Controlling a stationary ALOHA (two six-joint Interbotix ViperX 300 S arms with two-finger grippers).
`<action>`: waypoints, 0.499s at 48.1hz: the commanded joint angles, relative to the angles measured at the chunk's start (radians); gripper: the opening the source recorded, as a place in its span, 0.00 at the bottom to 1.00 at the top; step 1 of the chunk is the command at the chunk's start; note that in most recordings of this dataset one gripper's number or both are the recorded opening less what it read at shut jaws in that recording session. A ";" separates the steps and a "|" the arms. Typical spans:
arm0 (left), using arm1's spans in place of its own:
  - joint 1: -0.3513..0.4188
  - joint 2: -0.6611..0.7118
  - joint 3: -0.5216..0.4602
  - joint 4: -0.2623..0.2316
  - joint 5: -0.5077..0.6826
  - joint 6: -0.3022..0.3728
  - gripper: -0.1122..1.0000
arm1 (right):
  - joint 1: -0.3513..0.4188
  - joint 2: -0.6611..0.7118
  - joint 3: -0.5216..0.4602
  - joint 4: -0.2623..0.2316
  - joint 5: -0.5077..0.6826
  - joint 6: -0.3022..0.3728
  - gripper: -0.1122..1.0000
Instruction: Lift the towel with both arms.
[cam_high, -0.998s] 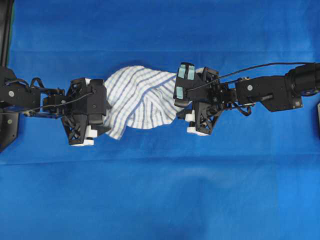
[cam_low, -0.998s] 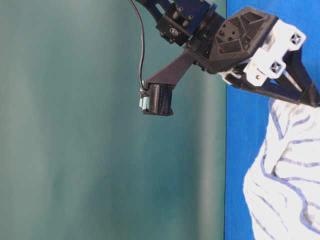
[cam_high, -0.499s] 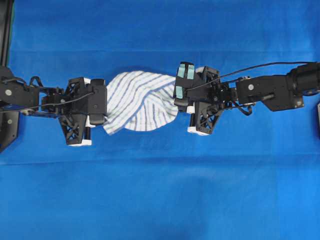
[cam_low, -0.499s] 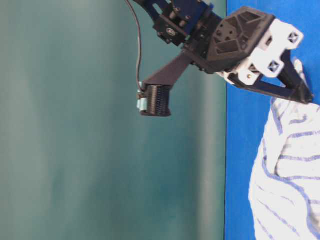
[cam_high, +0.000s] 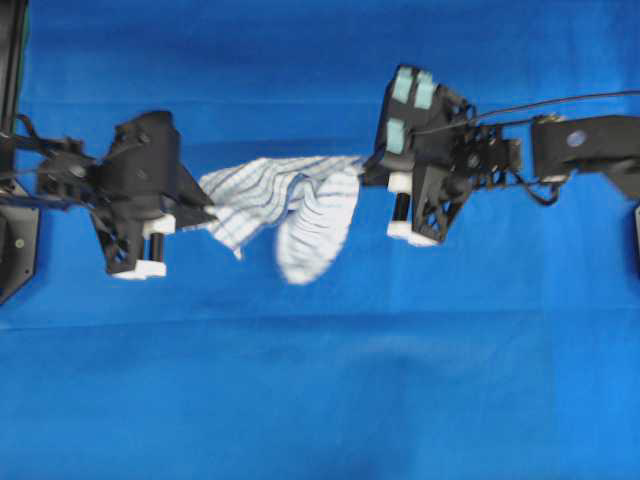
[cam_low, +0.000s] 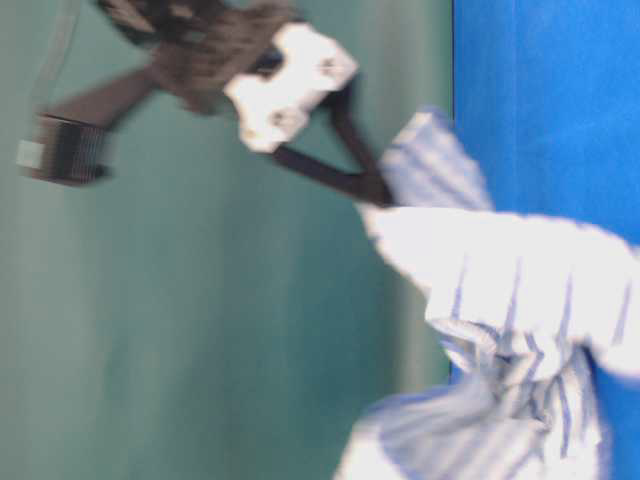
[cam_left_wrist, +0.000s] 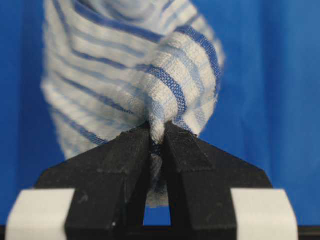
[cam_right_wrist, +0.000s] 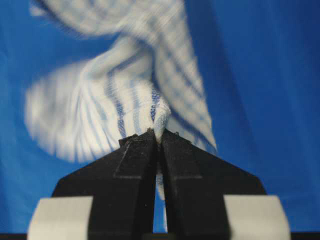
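Lifting towel (cam_high: 290, 205) | both hands apart, higher | sag apparently airborne

We find no text, label, brand, number or sign that can be read in any of these views.
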 joint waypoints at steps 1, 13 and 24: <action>0.015 -0.067 -0.066 0.000 0.031 -0.002 0.15 | -0.002 -0.071 -0.057 -0.003 0.051 -0.005 0.13; 0.060 -0.160 -0.186 0.003 0.133 -0.017 0.15 | -0.005 -0.183 -0.179 -0.028 0.216 -0.040 0.13; 0.120 -0.225 -0.279 0.005 0.204 -0.017 0.15 | -0.005 -0.265 -0.285 -0.028 0.318 -0.098 0.13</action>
